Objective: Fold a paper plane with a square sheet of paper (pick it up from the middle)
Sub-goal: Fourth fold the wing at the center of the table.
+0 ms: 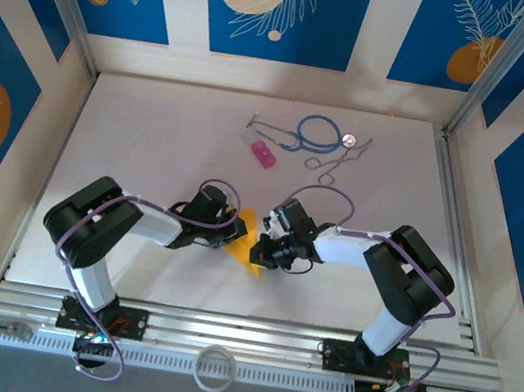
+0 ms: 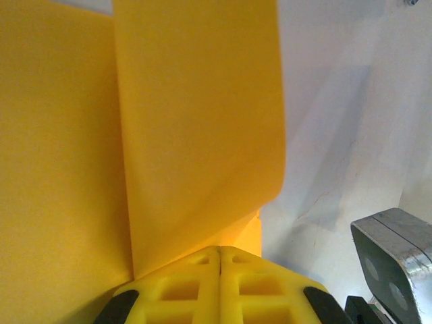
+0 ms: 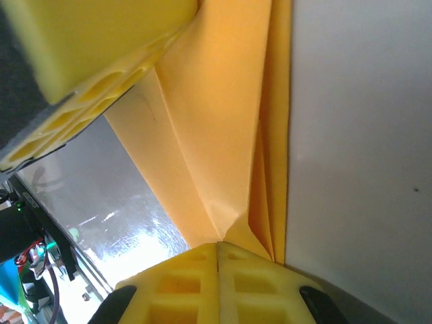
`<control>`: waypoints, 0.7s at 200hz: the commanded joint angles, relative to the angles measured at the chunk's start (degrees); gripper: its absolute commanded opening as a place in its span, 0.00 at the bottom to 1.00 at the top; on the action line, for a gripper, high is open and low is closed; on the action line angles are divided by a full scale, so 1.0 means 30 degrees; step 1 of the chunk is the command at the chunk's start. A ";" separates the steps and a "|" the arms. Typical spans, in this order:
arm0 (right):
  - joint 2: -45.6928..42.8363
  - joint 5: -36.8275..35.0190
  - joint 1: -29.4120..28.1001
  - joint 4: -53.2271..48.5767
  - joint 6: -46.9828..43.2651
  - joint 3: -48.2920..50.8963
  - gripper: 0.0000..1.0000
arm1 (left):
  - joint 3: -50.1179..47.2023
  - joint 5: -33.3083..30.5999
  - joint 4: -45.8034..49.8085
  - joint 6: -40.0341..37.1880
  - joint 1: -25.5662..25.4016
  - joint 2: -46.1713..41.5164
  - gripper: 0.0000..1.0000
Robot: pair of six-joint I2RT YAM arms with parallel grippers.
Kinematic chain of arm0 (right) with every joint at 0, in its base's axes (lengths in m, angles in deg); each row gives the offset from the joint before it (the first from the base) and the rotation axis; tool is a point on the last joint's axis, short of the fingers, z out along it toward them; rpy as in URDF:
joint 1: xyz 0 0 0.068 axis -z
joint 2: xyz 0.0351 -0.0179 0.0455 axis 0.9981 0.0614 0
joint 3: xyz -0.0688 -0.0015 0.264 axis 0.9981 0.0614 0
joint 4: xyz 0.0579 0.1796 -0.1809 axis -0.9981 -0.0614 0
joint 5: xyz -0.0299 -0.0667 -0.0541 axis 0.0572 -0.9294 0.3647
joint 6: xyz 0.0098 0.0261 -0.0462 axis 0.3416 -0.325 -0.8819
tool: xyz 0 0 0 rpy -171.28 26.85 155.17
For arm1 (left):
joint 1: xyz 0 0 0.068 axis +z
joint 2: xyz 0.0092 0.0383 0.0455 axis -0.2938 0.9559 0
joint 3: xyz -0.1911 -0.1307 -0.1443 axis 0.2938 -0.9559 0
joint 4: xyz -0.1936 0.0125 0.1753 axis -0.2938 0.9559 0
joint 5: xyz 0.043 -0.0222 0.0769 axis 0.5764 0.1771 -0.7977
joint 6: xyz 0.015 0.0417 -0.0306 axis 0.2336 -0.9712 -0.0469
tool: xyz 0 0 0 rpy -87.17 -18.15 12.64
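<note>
Overhead, the two arms meet low over the near middle of the white table (image 1: 151, 136). The left claw (image 1: 230, 238) and right claw (image 1: 265, 250) pinch the orange-yellow sheet of paper (image 1: 248, 229) from opposite sides, probably so that one can steady it while the other works a crease. A pink block (image 1: 263, 154) and a blue stethoscope (image 1: 319, 133) lie close together at the far side, out of the way.

From the left wrist, the left claw (image 2: 219, 260) is clenched, its yellow pads pressed together on the sheet's edge. The sheet of paper (image 2: 196, 121) rises from the pads in a loose curl, lifted off the table rather than lying flat.

From the right wrist, the right claw (image 3: 217, 253) is likewise clamped on the sheet of paper (image 3: 216, 135), at a point where several folded layers converge. The left claw's fingers (image 3: 101, 61) grip the far end, holding the creased strip taut between them.
</note>
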 commanded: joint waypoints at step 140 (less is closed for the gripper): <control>0.0723 0.0642 0.0720 0.0645 0.0802 0.1679 0.00 | 0.0687 0.0415 0.4779 -0.3839 -0.0732 -0.3107 0.05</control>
